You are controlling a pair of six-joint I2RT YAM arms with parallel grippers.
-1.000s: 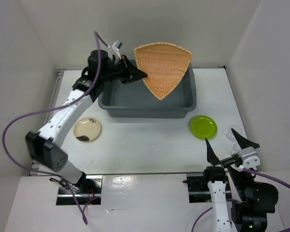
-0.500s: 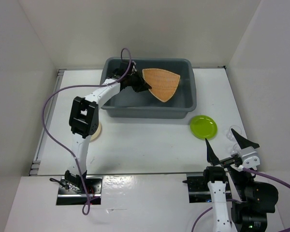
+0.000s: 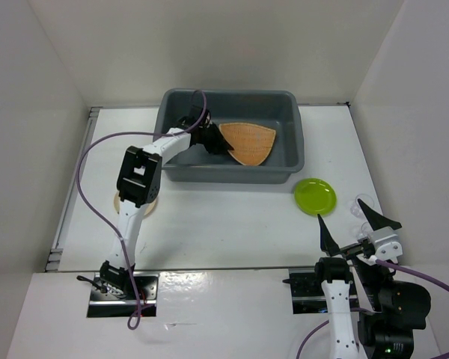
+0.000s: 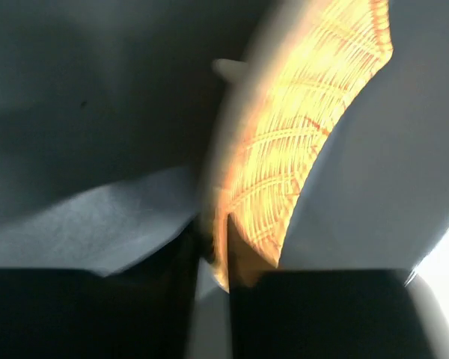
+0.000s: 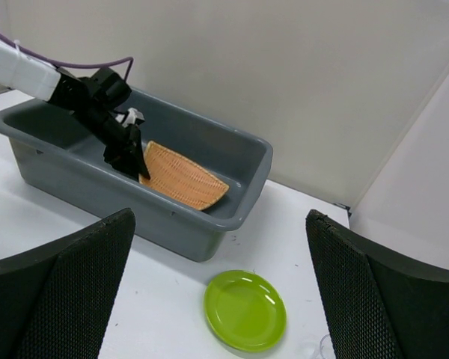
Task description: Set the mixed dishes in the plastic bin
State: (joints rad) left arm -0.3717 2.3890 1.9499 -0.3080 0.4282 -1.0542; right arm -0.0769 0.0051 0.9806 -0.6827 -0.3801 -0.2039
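The left end effector [image 3: 209, 138] is down inside the grey bin [image 3: 232, 176]. It is opening to let go of the edge of the woven tray [image 3: 248, 142], still between its two fingers. The tray sticks out in front of this end effector, low in the bin and a bit tilted. I cannot tell if the tray touches the bottom of the bin.

The right end effector [image 3: 340, 211] hangs over the near right part of the bench [image 3: 232, 224]. Its fingers are spread wide and hold nothing. The green plate [image 3: 314, 196] lies flat on the bench just ahead of it and a little to its left. The clear cups [image 3: 363, 200] are right by its fingers and hard to see. The bin is farther ahead of it and to its left.

The cream plate [image 3: 118, 200] is on the bench behind the left end effector, mostly hidden under the left arm.
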